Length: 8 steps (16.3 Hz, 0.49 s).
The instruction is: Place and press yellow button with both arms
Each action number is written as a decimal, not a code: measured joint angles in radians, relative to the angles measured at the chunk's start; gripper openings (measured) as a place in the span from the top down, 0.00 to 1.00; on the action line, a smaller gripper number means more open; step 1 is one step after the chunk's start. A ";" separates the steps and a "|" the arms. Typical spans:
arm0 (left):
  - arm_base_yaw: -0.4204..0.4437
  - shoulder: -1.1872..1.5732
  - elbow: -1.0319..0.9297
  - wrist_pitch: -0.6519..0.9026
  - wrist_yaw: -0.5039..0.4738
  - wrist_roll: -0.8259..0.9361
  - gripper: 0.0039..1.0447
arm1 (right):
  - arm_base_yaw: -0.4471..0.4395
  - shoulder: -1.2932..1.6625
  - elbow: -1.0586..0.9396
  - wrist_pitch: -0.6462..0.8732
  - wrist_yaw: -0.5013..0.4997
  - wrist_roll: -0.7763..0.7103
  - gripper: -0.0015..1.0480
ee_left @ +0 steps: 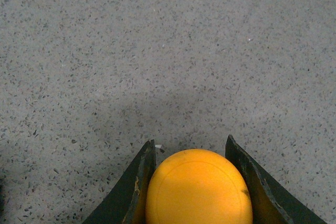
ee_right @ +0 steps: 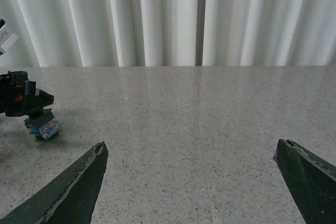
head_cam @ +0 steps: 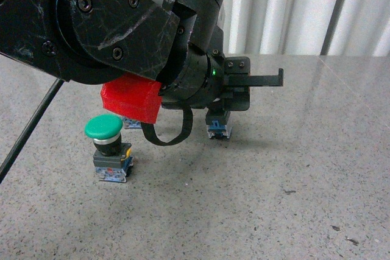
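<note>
Green-capped button stands upright on speckled table, white curtain behind

open tabletop to the right; left arm holding the yellow button blocks the centre; green button stands near-left.

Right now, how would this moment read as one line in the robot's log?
left end effector: shut on yellow button | right end effector: open, empty | green button: upright on table
</note>
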 joint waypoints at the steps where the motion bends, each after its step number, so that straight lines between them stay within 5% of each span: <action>1: -0.030 -0.021 -0.038 0.035 -0.037 -0.008 0.68 | 0.000 0.000 0.000 0.000 0.000 0.000 0.06; 6: -0.100 -0.111 -0.154 0.021 -0.061 -0.028 0.67 | 0.000 0.000 0.000 -0.001 0.000 0.000 0.06; 8: -0.100 -0.127 -0.168 0.021 -0.072 -0.026 0.47 | 0.000 0.000 0.000 -0.001 0.000 0.000 0.06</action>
